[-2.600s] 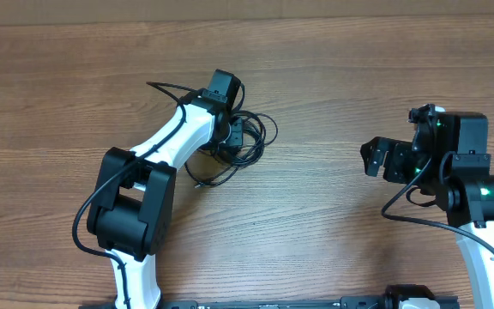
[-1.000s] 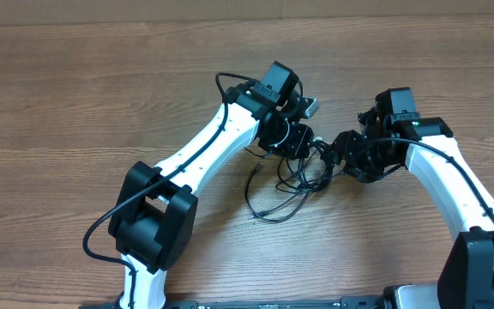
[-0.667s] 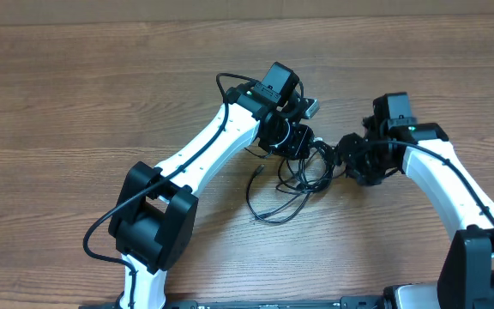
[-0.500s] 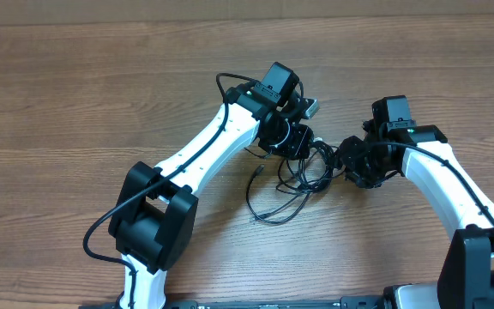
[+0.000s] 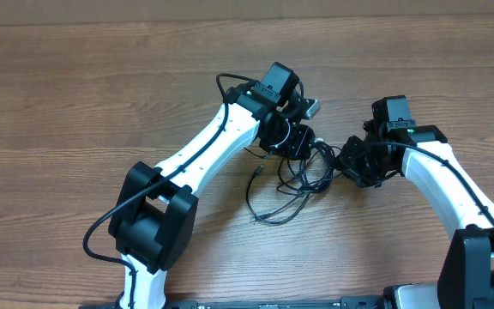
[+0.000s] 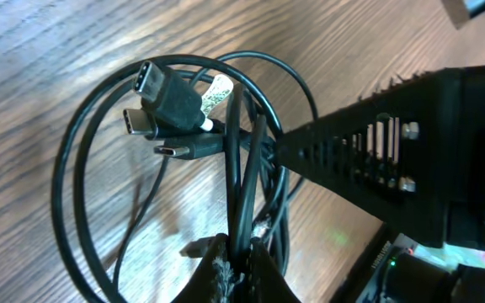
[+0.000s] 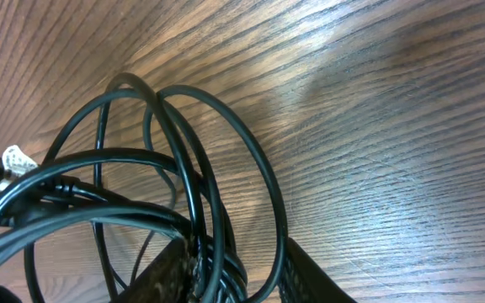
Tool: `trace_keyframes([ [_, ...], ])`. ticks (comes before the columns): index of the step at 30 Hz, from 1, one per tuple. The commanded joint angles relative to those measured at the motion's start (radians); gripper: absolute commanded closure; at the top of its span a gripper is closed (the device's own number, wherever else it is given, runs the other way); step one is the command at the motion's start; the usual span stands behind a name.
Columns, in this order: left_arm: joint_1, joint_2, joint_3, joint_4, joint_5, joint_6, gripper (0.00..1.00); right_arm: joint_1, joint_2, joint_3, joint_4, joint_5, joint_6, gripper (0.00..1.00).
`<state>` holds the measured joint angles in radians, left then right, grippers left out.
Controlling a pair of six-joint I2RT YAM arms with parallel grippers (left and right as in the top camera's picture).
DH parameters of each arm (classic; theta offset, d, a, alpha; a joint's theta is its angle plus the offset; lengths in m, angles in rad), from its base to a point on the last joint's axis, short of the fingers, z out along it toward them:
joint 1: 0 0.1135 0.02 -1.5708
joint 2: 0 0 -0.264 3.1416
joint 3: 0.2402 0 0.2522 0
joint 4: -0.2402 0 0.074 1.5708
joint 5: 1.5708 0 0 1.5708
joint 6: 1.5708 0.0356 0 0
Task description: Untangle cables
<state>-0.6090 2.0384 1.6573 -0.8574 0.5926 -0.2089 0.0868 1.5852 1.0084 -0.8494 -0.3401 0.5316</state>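
worktop (image 5: 75, 103) centre: cables (image 5: 303, 176) bunched between arms | left fingers (image 6: 209, 286) pinching several strands | right fingers (image 7: 162, 273) straddle loops, clamp state can't tell | risk: pulling apart cinches tangle, plugs (image 6: 171, 101) snag loops

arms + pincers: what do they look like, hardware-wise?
Both have white link shells with black joint housings. A thick black cable runs along the left arm; another along the right arm, which has a green light by the wrist. The right pincer's fingers are black with slotted sides.
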Motion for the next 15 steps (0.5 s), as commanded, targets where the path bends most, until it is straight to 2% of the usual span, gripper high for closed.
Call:
trace_keyframes([
  [1, -0.008, -0.017, 0.02, 0.001, 0.076, 0.014, 0.96, 0.005, 0.004, -0.008, 0.004, 0.006, 0.004, 0.68],
  [10, -0.008, -0.017, 0.02, 0.001, 0.083, 0.014, 0.96, 0.013, 0.004, -0.008, 0.003, 0.006, 0.005, 0.69],
  [15, -0.008, -0.017, 0.02, 0.008, 0.138, 0.014, 0.96, 0.039, 0.004, -0.008, 0.004, 0.007, 0.004, 0.69],
])
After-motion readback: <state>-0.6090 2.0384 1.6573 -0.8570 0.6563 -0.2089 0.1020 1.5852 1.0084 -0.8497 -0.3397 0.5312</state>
